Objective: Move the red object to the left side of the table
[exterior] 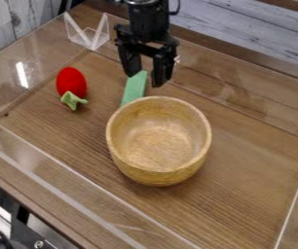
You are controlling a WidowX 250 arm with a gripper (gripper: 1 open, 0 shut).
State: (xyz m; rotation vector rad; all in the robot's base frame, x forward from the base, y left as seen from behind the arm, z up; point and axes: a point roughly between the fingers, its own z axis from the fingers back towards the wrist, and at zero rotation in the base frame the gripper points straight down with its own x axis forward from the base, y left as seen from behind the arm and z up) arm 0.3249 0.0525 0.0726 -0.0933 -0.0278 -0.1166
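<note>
Clear acrylic walls (28, 58) edge the wood-grain bench (262, 146), bare at five o'clock. One red object (71, 83) lies at nine o'clock; one wooden bowl (159, 139) sits central; one green strip (134, 89) lies under the wide-open, empty fingers (151, 70).

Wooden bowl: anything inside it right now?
The round wooden bowl shows only bare wood inside. Its near wall hides a little of the floor; the red toy fruit lies outside, on its left.
</note>
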